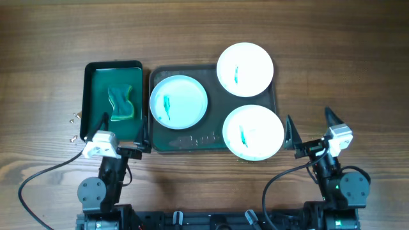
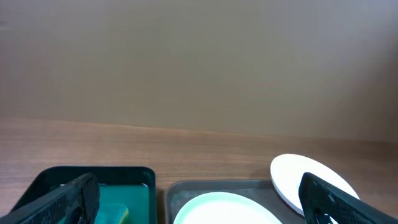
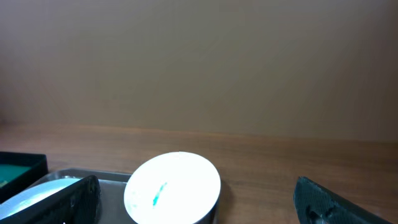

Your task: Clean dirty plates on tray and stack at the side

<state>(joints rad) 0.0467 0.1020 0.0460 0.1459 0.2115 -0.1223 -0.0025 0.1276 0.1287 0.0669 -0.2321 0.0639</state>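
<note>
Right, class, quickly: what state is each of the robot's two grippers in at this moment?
Left gripper: open, holding nothing.
Right gripper: open, holding nothing.

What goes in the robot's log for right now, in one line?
plates: three, all smeared, on tray | sponge: in small tray | left pincer: open, empty | right pincer: open, empty

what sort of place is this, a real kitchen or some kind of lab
Probably a robot lab bench, not a kitchen: a wooden table before a plain wall, the left end effector and right end effector at its edge, and smeared plates staged on a tray.
</note>
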